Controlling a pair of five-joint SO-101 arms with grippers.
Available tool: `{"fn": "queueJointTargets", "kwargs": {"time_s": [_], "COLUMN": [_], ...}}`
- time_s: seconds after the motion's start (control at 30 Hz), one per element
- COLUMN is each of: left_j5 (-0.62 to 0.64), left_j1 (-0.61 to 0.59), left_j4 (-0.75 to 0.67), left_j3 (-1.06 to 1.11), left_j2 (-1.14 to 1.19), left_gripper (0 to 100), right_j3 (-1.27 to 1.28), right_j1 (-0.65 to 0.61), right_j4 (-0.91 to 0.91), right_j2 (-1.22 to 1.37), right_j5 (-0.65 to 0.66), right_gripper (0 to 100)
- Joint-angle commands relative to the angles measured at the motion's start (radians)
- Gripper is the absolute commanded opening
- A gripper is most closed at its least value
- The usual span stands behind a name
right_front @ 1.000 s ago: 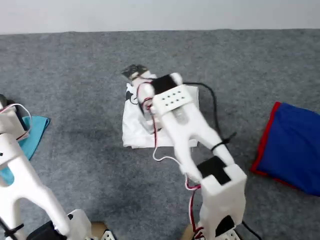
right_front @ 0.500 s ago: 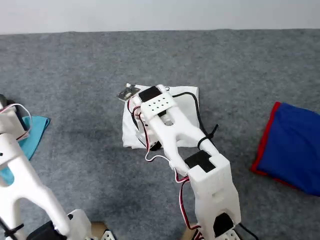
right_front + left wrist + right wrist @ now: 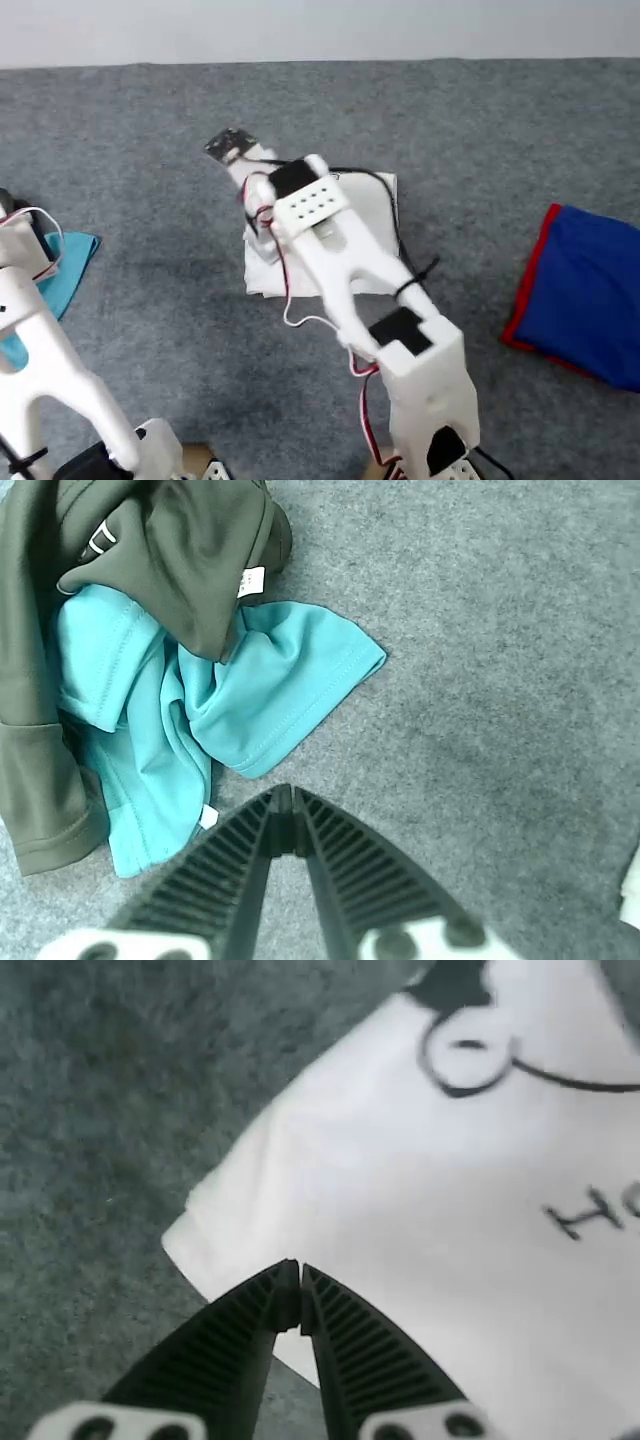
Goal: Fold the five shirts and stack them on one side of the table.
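Right gripper (image 3: 300, 1272), closed on nothing, hangs over a corner of the white shirt (image 3: 420, 1230); left gripper (image 3: 292, 798), also closed, near the teal shirt (image 3: 270, 700).

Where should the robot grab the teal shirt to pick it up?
Probably the teal shirt by its hemmed corner poking onto the bare grey table. Come from that open side, since its other end lies tucked under the dark shirt.

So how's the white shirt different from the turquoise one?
The white cloth shirt lies folded flat; the turquoise cloth shirt is crumpled. The white cloth shirt has black drawings; the turquoise cloth shirt looks plain. Both lie on the grey table.
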Motion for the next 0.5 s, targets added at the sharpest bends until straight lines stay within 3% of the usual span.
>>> {"fn": "queueJointTargets", "kwargs": {"time_s": [0.0,0.2,0.47], "left_j5": [0.006,0.006,0.006], "left_j1": [0.005,0.002,0.003], "left_j4": [-0.017,-0.017,-0.021], "left_j3": [-0.005,-0.005,-0.005], "left_j2": [-0.037,-0.037,-0.034], "left_gripper": [0,0,0], "right_j3": [-0.049,-0.054,-0.055], "right_j1": [-0.061,-0.125,-0.124], "right_j4": [-0.007,0.070,0.081], "right_j2": [0.045,0.148,-0.025], "right_j5": [0.003,0.003,0.011], "right_gripper": [1.1,1.1,1.0]}}
